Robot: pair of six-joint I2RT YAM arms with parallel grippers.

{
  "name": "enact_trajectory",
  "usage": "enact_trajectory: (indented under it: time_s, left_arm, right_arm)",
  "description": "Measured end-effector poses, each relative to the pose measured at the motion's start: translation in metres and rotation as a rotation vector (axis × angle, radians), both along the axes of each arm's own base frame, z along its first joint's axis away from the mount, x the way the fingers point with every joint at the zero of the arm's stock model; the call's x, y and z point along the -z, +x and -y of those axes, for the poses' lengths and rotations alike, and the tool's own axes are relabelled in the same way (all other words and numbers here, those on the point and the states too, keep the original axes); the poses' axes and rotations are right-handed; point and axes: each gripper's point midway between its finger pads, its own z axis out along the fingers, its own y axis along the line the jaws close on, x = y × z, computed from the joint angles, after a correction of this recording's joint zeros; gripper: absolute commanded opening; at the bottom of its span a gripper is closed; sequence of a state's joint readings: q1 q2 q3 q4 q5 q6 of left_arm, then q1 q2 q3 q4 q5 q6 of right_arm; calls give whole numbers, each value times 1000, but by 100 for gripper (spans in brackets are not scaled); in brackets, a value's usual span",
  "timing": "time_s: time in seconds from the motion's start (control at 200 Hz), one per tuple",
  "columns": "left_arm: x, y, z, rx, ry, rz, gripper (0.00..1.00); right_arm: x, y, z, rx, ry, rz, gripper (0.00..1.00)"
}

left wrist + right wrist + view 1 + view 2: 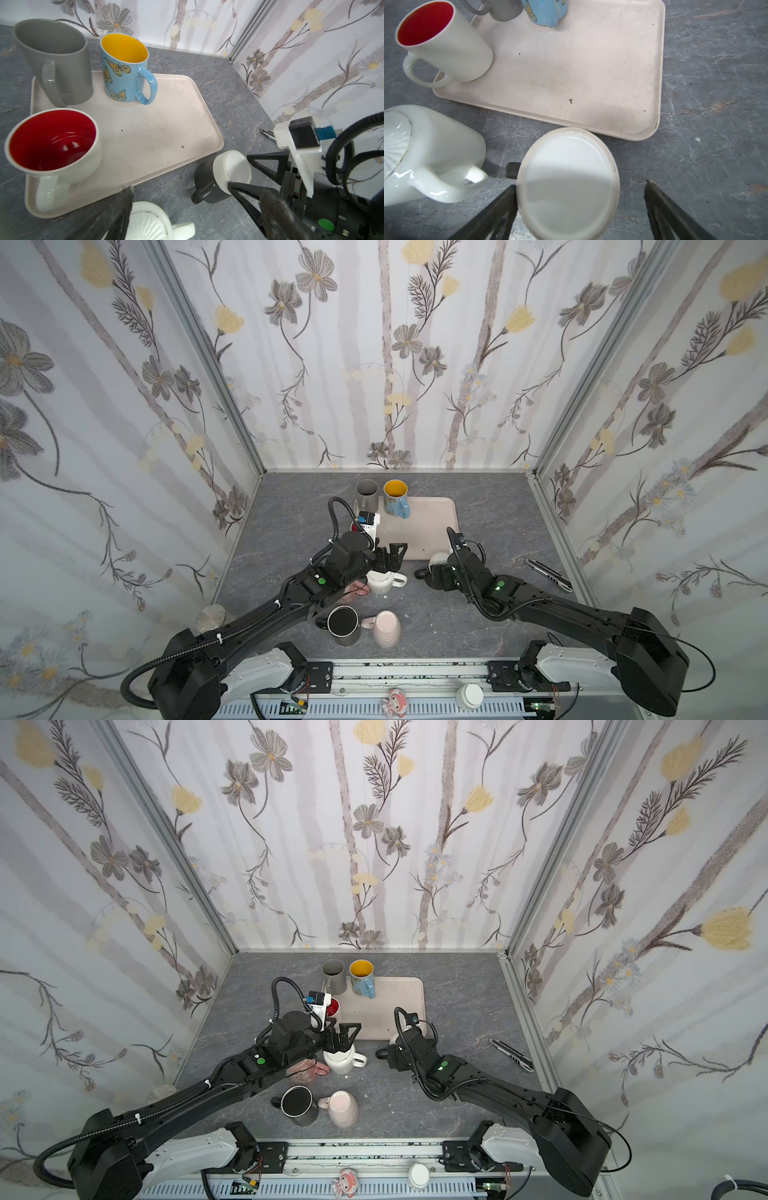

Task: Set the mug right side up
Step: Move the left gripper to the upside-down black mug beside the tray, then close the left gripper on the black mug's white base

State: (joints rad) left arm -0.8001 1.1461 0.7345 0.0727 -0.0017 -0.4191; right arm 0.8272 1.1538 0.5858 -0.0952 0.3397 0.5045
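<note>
Plainly, the turning has not begun. The black ceramic mug with a white base stands upside down on the grey marbled counter, rim down and flat base up. It sits between the spread fingers of the right gripper, which is released and grasps nothing; one finger looks close against the mug's side, the other well clear.

Directly beneath the left gripper, also released and empty, a glossy white mug with a ribbed base is inverted too.

Beyond both grippers, on the beige rectangular tray, a grey mug, a blue butterfly mug with a yellow inside and a white mug with a red inside stand upright already.

Left to do, I judge: close on the black mug, lift, flip, and set it on its base.
</note>
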Motion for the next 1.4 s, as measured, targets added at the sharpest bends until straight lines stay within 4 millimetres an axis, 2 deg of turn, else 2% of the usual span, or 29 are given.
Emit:
enact_trajectory:
  time_s: [0.105, 0.25, 0.45, 0.65, 0.804, 0.979, 1.129, 1.224, 1.399]
  left_arm:
    - [9, -6, 22, 51, 57, 2, 91]
    - [29, -14, 49, 118, 134, -11, 87]
    - [67, -22, 71, 178, 208, -52, 88]
    - [92, -21, 88, 206, 227, -68, 89]
    - [102, -26, 104, 238, 229, -66, 89]
    - [115, -27, 112, 251, 241, -70, 84]
    - [123, -30, 119, 268, 251, -71, 72]
    - [122, -39, 127, 295, 248, -67, 63]
    - [114, -57, 145, 349, 234, -54, 63]
  right_arm:
    - [-21, -4, 3, -3, 66, 59, 96]
    - [-48, 4, 24, 64, 141, 141, 96]
    - [-68, 5, 43, 116, 211, 210, 96]
    - [-87, 5, 57, 152, 256, 268, 97]
    - [-94, 4, 66, 178, 272, 297, 97]
    - [-97, 5, 73, 196, 276, 309, 97]
    - [-95, 5, 76, 206, 272, 308, 97]
    - [-95, 5, 79, 213, 271, 309, 97]
    - [-93, 6, 82, 223, 267, 308, 98]
